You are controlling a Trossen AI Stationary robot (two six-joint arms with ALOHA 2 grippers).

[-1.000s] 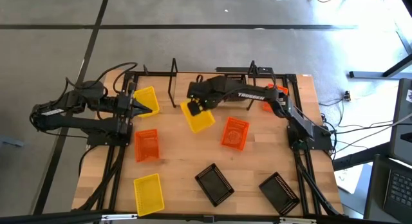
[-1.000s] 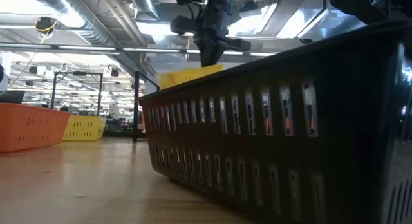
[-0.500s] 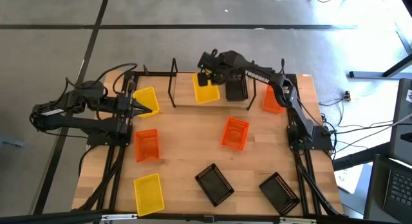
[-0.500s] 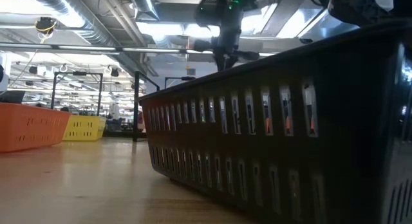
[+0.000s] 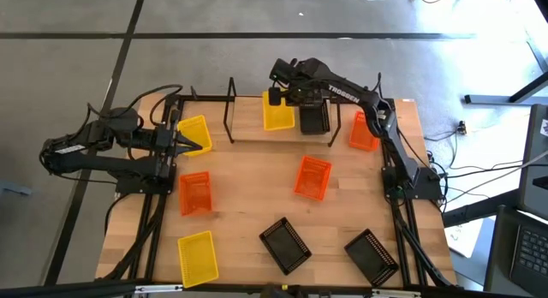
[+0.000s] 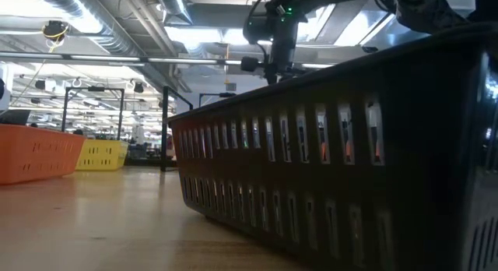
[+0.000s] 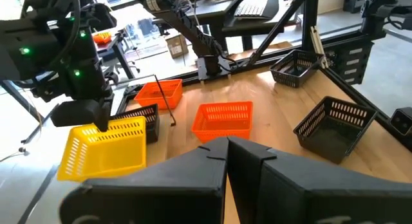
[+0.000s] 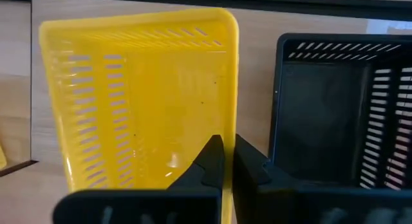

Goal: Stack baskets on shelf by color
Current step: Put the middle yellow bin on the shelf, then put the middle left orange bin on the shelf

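Observation:
My right gripper [image 5: 292, 104] is over the shelf [image 5: 245, 127] at the table's far edge, shut on a yellow basket [image 5: 276, 115]. A black basket [image 5: 314, 118] stands on the plank right beside it. The low view shows this gripper [image 6: 274, 68] above a near black basket [image 6: 342, 154] that hides the yellow one. My left gripper [image 5: 185, 143] waits shut at the table's left, by a second yellow basket [image 5: 195, 134]. Orange baskets [image 5: 312, 176] [image 5: 194, 193] [image 5: 362, 132], a third yellow one [image 5: 198, 256] and two black ones [image 5: 285, 244] [image 5: 371, 254] lie about the table. My right gripper [image 8: 223, 161] pinches the yellow basket's long side wall [image 8: 227, 114], the wall next to the black basket [image 8: 335, 114], with one finger inside and one outside. The fingers come from above, pointing down. The basket sits open side up over the plank; whether it rests there, I cannot tell.
The shelf's upright end loops [image 5: 229, 110] [image 5: 336, 116] flank the two baskets. The plank is bare left of the yellow basket. Black frame rails [image 5: 163, 204] run along the table's left and right sides. Bare wood lies between the shelf and the near baskets.
My right gripper has carried the yellow basket from mid-table toward the far edge and over the shelf, still shut on it. The basket has turned from askew to square with the plank, and is still moving beside the black basket.

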